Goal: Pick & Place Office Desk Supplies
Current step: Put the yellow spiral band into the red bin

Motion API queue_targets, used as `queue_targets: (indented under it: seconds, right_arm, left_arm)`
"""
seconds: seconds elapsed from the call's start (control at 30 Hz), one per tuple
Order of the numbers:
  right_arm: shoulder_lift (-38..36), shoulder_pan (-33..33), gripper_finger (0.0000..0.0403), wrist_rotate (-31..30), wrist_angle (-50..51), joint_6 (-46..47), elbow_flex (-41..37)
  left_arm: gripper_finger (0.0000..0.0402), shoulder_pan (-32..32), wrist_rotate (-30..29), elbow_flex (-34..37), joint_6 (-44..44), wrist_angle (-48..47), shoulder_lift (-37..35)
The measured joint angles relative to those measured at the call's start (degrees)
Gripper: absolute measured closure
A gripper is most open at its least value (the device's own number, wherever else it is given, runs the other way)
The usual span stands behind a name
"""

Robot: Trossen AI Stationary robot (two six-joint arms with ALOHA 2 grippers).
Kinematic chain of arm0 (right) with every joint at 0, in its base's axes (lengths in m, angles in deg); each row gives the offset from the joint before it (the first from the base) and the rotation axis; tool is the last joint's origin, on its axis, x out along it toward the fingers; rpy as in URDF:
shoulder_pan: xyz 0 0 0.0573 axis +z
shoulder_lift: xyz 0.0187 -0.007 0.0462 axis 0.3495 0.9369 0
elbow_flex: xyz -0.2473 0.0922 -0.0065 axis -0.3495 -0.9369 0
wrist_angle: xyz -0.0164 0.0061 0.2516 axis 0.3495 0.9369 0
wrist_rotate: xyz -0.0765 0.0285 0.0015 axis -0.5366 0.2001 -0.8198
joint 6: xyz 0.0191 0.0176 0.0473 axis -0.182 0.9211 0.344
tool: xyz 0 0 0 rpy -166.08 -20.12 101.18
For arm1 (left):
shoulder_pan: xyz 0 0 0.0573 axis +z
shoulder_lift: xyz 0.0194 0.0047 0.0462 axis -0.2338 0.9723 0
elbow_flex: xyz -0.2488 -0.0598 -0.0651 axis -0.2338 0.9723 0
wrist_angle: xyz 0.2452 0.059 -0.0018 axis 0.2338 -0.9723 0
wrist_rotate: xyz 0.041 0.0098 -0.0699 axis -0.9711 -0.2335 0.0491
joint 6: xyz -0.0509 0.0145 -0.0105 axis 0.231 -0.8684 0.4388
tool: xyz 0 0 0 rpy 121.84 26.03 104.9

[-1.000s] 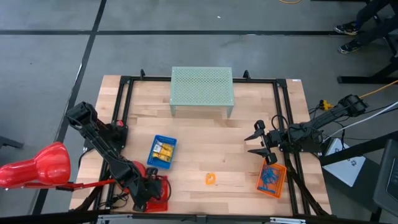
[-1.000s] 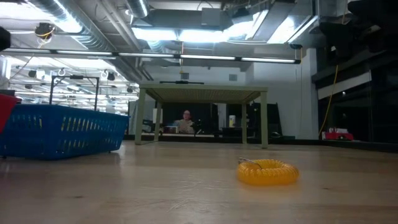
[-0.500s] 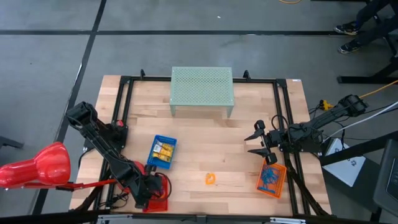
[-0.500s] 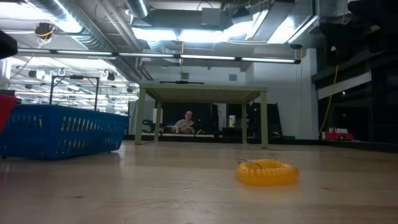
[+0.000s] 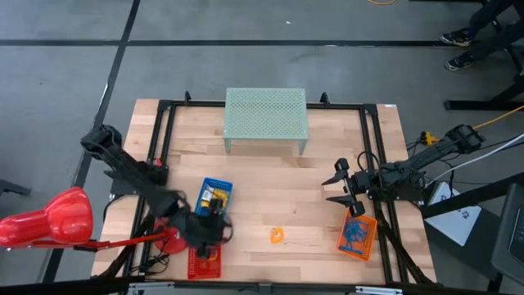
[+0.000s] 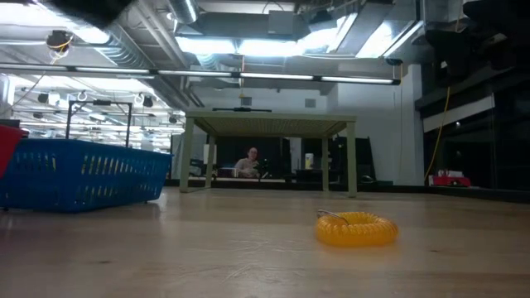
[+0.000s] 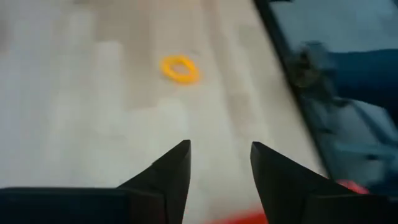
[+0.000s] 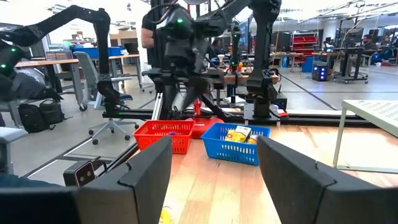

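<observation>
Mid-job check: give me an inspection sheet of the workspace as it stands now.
Surface: wooden table, mostly bare.
Job's things: orange coil loop loose on the table; yellow packets in blue tray; blue loops in orange tray; red tray.
Clutter: green mesh stand, red lamp.
End effectors: left end effector open, empty, above the table beside the blue tray; right end effector open, empty.
Cables: bundle beside the right arm.
Surroundings: seated person beyond the table.

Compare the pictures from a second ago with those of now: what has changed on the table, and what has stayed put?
The left gripper has swung off the red tray toward the table's middle, its fingers open and empty. The orange coil, blue tray, orange tray and right gripper stayed put.
</observation>
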Motion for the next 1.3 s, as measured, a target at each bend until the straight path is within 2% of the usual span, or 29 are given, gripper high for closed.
queue_targets:
  seconds: [0.13,0.37,0.5,0.63,0.8,0.93,1.03,1.13,1.3]
  right_arm:
    - [0.0,0.0,0.0167,0.0,0.0,0.2,0.0]
    - [0.0,0.0,0.0167,-0.3,0.0,0.2,0.0]
    - [0.0,0.0,0.0167,-0.3,0.5,0.4,0.0]
    - [0.0,0.0,0.0167,-0.5,1.0,0.2,0.0]
    - [0.0,0.0,0.0167,-1.4,1.0,0.0,0.0]
    - [0.0,0.0,0.0167,-0.3,0.9,0.6,0.0]
    - [0.0,0.0,0.0167,1.7,0.6,0.6,0.0]
    - [0.0,-0.1,0.0167,7.8,-1.4,-0.1,0.0]
    - [0.0,0.0,0.0167,33.0,-7.2,0.5,0.0]
  left_arm:
    - [0.0249,7.0,1.4,0.0,-7.4,0.4,1.1]
    - [0.0256,19.8,15.5,0.0,-17.6,17.2,10.0]
    - [0.0256,24.8,21.8,0.0,-18.4,23.4,15.5]
    - [0.0256,27.2,25.2,-1.8,-18.0,23.0,22.0]
    - [0.0256,27.6,27.7,-7.2,-19.0,23.7,29.3]
    - [0.0256,27.5,32.7,-11.4,-19.6,25.0,32.9]
    - [0.0256,27.6,33.2,-13.7,-20.8,24.2,33.9]
    - [0.0256,27.6,33.2,-14.4,-20.9,23.4,34.2]
    - [0.0256,27.9,33.3,-14.7,-20.6,23.9,34.1]
